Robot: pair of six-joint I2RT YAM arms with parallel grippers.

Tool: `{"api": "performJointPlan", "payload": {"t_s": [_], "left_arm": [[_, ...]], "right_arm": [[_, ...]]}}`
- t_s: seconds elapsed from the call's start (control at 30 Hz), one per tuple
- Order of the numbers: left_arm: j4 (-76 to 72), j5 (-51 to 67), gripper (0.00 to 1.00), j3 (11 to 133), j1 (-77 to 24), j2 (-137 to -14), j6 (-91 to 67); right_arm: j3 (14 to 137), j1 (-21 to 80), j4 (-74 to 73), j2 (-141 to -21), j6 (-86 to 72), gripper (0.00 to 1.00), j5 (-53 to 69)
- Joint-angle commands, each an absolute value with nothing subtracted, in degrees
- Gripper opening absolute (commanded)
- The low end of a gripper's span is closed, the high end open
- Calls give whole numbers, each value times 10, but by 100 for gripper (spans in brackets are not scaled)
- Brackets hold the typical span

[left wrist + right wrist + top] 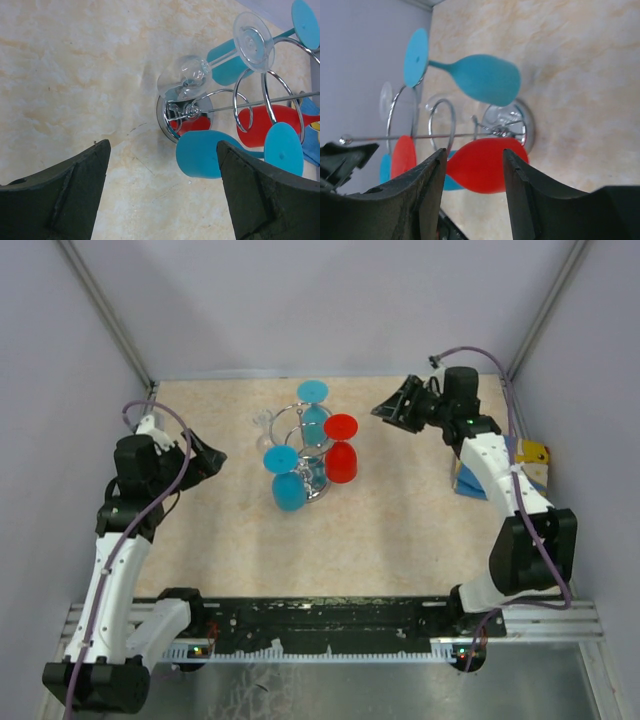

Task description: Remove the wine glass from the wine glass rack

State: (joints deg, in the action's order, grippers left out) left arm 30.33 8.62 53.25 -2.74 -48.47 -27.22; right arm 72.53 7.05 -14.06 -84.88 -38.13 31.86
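The chrome wine glass rack stands mid-table with several wine glasses hanging bowl-down from its hooks: a red one, two blue ones and a clear one. My left gripper is to the rack's left, open wide over bare table, with the near blue bowl and the rack's base ahead of it. My right gripper is to the rack's upper right, with its jaws apart and nothing between them. In the right wrist view it faces the red bowl from close by.
A blue and yellow object lies at the table's right edge behind the right arm. Grey walls close in the back and sides. A black rail with both arm bases runs along the near edge.
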Motion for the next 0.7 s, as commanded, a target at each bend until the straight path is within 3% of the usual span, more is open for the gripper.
{"api": "performJointPlan", "payload": {"t_s": [0.0,0.67], "left_arm": [[279,120,92,561,-27,-504,-278],[275,120,92,547,-27,-479,-276]], "right_arm": [[753,114,-79,-862,-416,49,403],[766,155,-61,-864,-425,43,409]]}}
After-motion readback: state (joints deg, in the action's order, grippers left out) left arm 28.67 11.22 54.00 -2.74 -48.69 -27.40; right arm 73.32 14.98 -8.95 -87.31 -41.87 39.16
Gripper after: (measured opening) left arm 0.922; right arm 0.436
